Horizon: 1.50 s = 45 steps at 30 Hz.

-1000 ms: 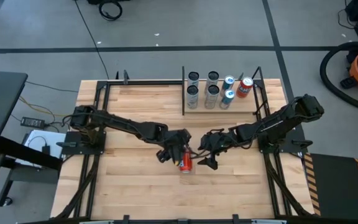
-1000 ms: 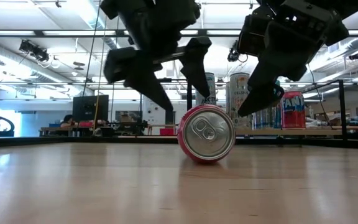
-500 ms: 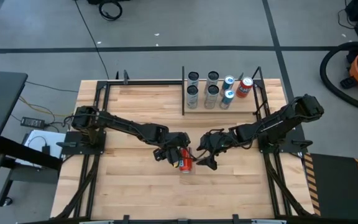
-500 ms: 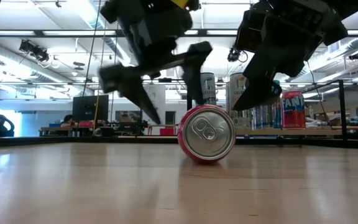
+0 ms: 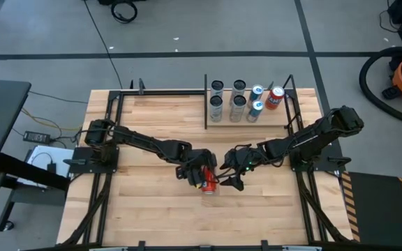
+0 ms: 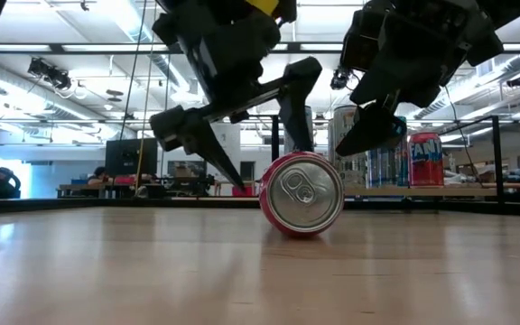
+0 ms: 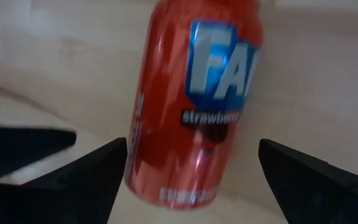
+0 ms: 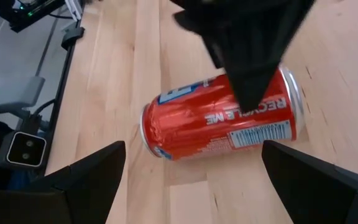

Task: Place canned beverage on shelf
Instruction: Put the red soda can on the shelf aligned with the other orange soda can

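From above I see the red aluminium drink can (image 5: 209, 183) lying on its side just below the frame's centre, on the planked wooden tabletop (image 5: 152, 209). My left gripper (image 5: 199, 177) sits over it, fingers spread, not gripping. The right gripper (image 5: 229, 174) is just beside, on the can's right – also spread. The pale wood shelf with black rods (image 5: 246, 117) is in the upper centre-right, carrying seven upright cans (image 5: 237, 101).

At table height the can's silver end (image 6: 301, 194) faces me at centre, both grippers above it.

Left wrist: can (image 7: 197, 99) between the parted fingers (image 7: 73, 177), untouched.

Right wrist: can (image 8: 222, 121) centre frame, the left gripper's dark finger crossing it.
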Motion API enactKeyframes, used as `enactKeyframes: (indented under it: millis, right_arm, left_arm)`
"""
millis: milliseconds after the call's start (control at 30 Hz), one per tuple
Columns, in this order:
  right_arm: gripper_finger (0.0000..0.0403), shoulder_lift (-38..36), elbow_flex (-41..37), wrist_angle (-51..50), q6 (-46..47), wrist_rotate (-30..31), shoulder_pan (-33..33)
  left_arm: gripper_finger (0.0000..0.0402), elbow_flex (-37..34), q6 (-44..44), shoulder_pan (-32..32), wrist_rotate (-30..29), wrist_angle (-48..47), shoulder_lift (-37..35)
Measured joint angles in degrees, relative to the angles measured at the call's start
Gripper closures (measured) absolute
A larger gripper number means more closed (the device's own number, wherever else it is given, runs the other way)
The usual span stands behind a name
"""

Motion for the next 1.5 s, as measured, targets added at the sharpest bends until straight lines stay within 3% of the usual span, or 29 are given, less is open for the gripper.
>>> enactKeyframes:
  millis: [100,300,567,733,1100,1300,1500]
  right_arm:
    - [0.0016,0.0,0.0,0.6,0.0,0.0,0.0]
    - [0.0016,0.0,0.0,2.5,0.0,-0.1,0.0]
    - [0.0016,0.0,0.0,4.3,0.1,-0.3,0.0]
    - [0.0016,-0.1,0.0,5.4,0.1,-5.4,0.0]
    - [0.0016,-0.2,0.0,3.6,1.5,-6.7,0.0]
    - [0.0016,-0.2,0.0,2.4,4.5,-7.5,0.0]
    - [0.0016,-0.2,0.0,2.5,5.2,-9.0,1.1]
  left_arm:
    - [0.0035,0.0,0.9,0.2,2.3,0.5,1.0]
    - [0.0035,1.5,3.4,1.3,0.0,-0.3,6.0]
    - [0.0035,6.9,-9.1,2.3,-3.6,-7.0,7.8]
    - [0.0048,7.9,-13.4,2.2,-3.6,-8.7,7.7]
    - [0.0060,8.0,-12.3,-0.2,-3.5,-7.9,7.7]
    - [0.0060,8.0,-12.2,-1.6,-9.3,-7.9,7.7]
    - [0.0060,8.0,-9.7,-1.4,-10.0,-6.1,7.7]
